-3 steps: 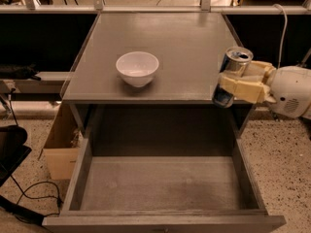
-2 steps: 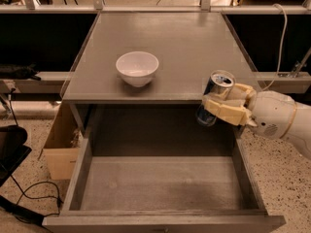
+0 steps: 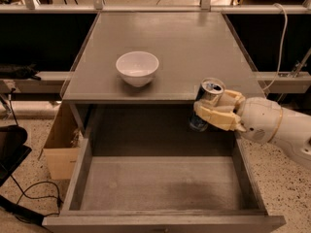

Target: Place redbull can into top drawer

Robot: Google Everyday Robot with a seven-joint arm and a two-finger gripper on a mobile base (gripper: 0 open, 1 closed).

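Note:
My gripper (image 3: 214,107) comes in from the right on a white arm and is shut on the redbull can (image 3: 208,95), a slim blue and silver can with a shiny top. It holds the can upright in the air, over the back right part of the open top drawer (image 3: 160,183) and just in front of the cabinet top's front edge. The drawer is pulled fully out, with a grey plank bottom and nothing in it. The can's lower half is partly hidden by my fingers (image 3: 216,116).
A white bowl (image 3: 137,68) stands on the grey cabinet top (image 3: 194,47), left of centre. A cardboard box (image 3: 60,147) sits on the floor left of the drawer. Black cables and a dark object lie at the lower left. A rail runs behind the cabinet.
My gripper has carried the can left and down, from the cabinet top's right edge to a spot over the open drawer's back right.

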